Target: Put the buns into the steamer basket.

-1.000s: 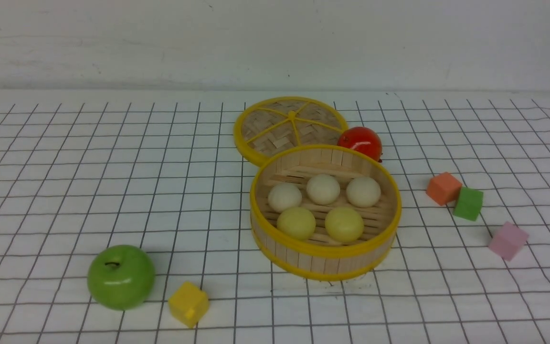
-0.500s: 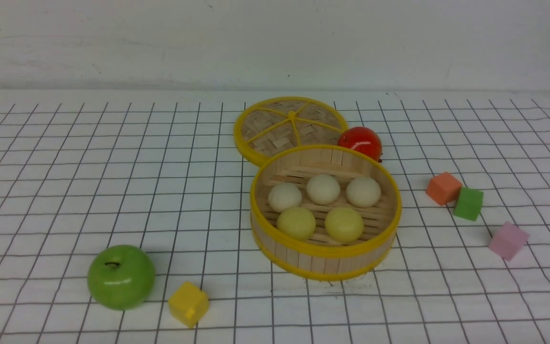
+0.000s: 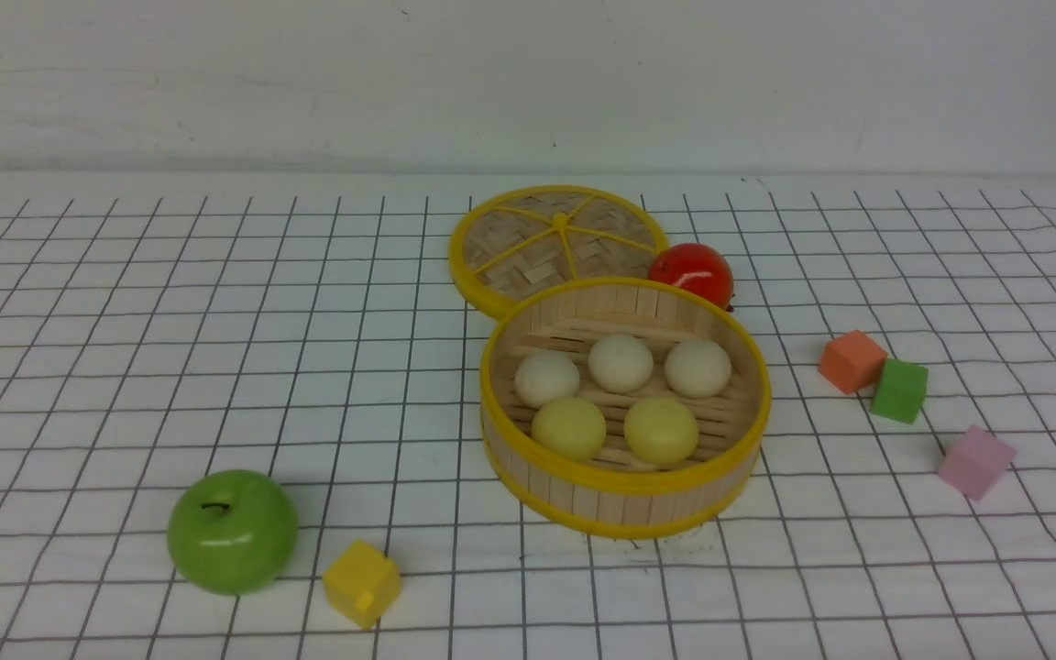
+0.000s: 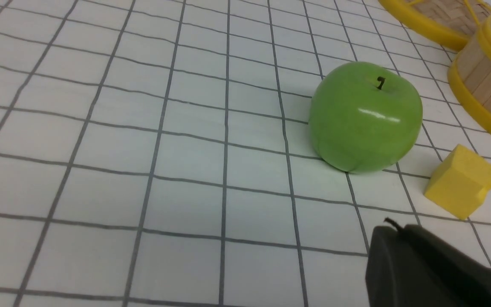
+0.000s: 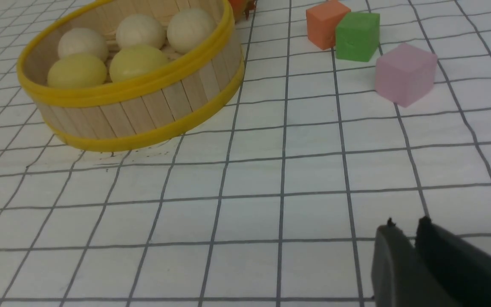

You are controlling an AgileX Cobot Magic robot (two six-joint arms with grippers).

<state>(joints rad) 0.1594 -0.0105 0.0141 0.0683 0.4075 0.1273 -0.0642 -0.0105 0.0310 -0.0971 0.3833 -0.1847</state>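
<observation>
Steamer basket [image 3: 625,486] standing upright on the gridded tabletop [image 3: 125,302] a little right of centre, all five buns [image 3: 620,363] resting on its slatted floor: three cream-white ones in the far row, two pale yellow ones in the near row, close together. Flat woven lid [image 3: 554,240] lying on the table directly behind the basket, its near edge hidden by the basket's far wall; red tomato [image 3: 691,272] beside the lid, at the basket's far right rim. Green apple [image 3: 232,530] well apart to the near left, with a yellow cube [image 3: 362,583] just beside it on its right. Orange cube [image 3: 852,361] and green cube [image 3: 899,390] touching or nearly so, right of the basket; pink cube [image 3: 975,461] nearer and further right, apart from both. Neither arm appears in the front view. Left gripper [image 4: 388,232], seen only in its wrist view, hovers over bare table near the apple and yellow cube, its jaws pressed together and empty. Right gripper [image 5: 406,228], seen in its wrist view, hangs over bare table with the basket and the three cubes beyond it; a thin slit separates the two fingertips [image 5: 388,243], and nothing lies between them
</observation>
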